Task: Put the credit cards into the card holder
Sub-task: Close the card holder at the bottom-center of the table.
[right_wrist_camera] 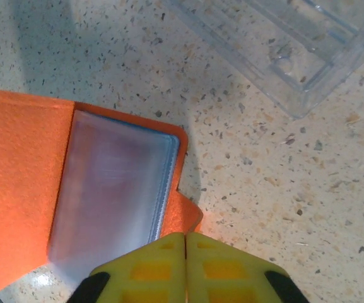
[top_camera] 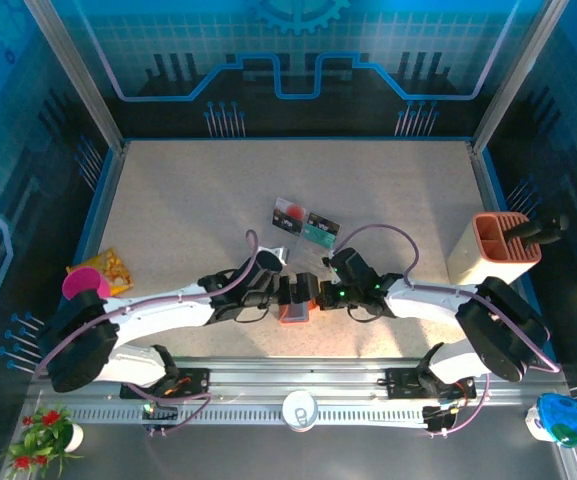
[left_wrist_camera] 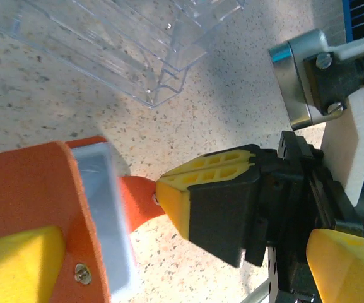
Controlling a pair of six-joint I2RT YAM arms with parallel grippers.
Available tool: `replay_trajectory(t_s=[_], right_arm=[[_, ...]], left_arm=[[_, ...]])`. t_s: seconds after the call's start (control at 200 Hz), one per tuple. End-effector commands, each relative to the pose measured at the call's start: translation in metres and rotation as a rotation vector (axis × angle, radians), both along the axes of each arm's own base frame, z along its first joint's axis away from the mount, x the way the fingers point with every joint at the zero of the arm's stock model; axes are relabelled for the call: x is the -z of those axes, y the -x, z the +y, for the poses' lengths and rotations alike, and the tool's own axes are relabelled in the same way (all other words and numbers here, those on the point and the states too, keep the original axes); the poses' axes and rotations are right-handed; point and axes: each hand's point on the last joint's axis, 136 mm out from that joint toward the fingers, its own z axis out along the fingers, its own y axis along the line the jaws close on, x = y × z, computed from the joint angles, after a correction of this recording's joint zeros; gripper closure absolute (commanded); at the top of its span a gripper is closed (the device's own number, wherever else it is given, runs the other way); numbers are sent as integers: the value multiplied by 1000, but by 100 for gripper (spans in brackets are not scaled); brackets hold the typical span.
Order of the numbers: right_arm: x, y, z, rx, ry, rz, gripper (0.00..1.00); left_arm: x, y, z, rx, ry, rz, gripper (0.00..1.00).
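The orange card holder (top_camera: 293, 314) lies open on the table between both arms, its grey-blue pockets (right_wrist_camera: 112, 189) facing up. My right gripper (right_wrist_camera: 186, 249) is shut on the holder's snap tab (right_wrist_camera: 185, 211); in the left wrist view its yellow fingertips (left_wrist_camera: 175, 189) pinch that tab (left_wrist_camera: 137, 202). My left gripper (left_wrist_camera: 182, 271) is open wide around the holder (left_wrist_camera: 30, 189), one finger (left_wrist_camera: 17, 265) over the orange cover. The credit cards (top_camera: 306, 225), one black-and-red and one teal, stand in a clear tray behind the grippers.
The clear acrylic tray (left_wrist_camera: 137, 50) (right_wrist_camera: 282, 50) sits just beyond the holder. A beige-and-orange box (top_camera: 493, 250) stands at the right. A yellow snack bag (top_camera: 108, 268) and a pink object (top_camera: 83, 285) lie at the left edge.
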Motion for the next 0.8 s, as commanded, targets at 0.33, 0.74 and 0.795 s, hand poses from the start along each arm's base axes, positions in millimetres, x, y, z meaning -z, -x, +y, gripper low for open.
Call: replay_trajectory(t_s=[0.33, 0.74, 0.795], right_arm=[[-36, -1, -74, 185, 6, -24, 70], [-55, 6, -73, 165, -58, -44, 68], [-57, 7, -70, 158, -74, -40, 68]], left_arm=[[37, 9, -19, 6, -34, 44, 1], [64, 21, -6, -26, -86, 96, 1], [56, 18, -8, -23, -80, 80, 1]])
